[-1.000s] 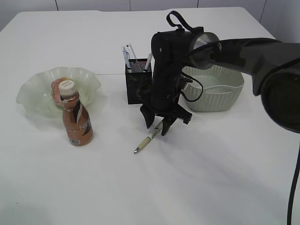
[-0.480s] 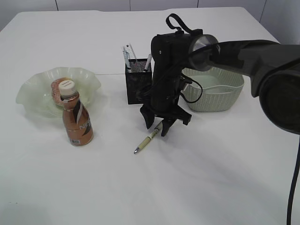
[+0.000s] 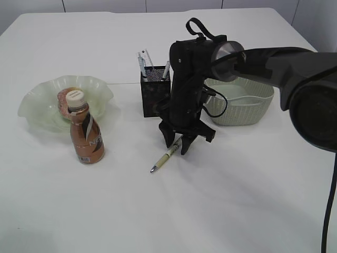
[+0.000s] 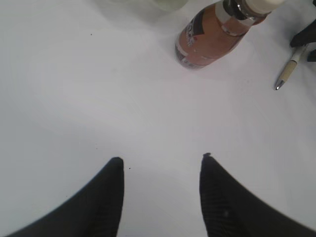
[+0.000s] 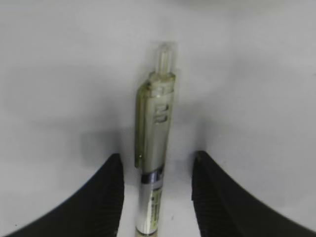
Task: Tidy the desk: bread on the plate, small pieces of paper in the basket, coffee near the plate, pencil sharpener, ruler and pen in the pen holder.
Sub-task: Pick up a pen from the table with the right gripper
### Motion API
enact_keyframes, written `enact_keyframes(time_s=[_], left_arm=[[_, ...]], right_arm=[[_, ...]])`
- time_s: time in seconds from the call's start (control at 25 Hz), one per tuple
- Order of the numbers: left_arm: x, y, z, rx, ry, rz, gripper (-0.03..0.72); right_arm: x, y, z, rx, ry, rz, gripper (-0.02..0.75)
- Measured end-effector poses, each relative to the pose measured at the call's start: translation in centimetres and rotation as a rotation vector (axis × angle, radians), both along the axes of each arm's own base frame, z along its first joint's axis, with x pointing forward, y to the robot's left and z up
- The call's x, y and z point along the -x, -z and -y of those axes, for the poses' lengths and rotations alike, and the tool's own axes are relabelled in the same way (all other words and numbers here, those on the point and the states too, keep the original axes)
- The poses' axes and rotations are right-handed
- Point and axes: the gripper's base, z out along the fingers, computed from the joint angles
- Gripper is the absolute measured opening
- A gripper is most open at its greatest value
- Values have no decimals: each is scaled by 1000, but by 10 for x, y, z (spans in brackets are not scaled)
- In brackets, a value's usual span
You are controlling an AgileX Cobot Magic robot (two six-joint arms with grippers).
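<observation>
A pale yellow-green pen (image 3: 167, 155) lies on the white desk (image 3: 237, 184) in front of the black mesh pen holder (image 3: 154, 96). My right gripper (image 3: 178, 143) stands over the pen's upper end, open. The pen (image 5: 154, 148) lies between its fingers with a gap on each side. The clear ruler (image 3: 147, 58) sticks out of the holder. The bread (image 3: 62, 103) sits on the green plate (image 3: 37, 103), with the coffee (image 3: 87, 137) just in front. My left gripper (image 4: 162, 159) is open over bare desk. The pencil sharpener and the small pieces of paper are out of view.
The grey-green basket (image 3: 242, 103) stands right of the pen holder, close behind my right arm. The coffee (image 4: 212, 34) and the pen (image 4: 289, 69) lie ahead of my left gripper. The desk's seam runs behind the plate.
The right gripper has shifted slightly over the pen and its jaws have narrowed a little. The pen, bottle and left gripper have not moved.
</observation>
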Motion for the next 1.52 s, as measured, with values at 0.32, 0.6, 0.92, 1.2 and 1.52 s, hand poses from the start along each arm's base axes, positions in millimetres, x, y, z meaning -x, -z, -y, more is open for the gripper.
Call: enact_keyframes(time_s=[0.32, 0.6, 0.92, 1.2, 1.52], left_arm=[[0, 0, 0, 0, 0, 0, 364], [0, 0, 0, 0, 0, 0, 354], [1, 0, 0, 1, 3, -10, 319], [2, 1, 0, 1, 5, -18, 313], [2, 1, 0, 2, 8, -25, 311]], right_arm=[[2, 1, -2, -20, -88, -13, 78], [3, 1, -6, -63, -224, -9, 66], [4, -8, -6, -91, -477, 45, 66], [2, -61, 6, -66, -657, 192, 64], [-1, -111, 31, -135, -748, 316, 64]])
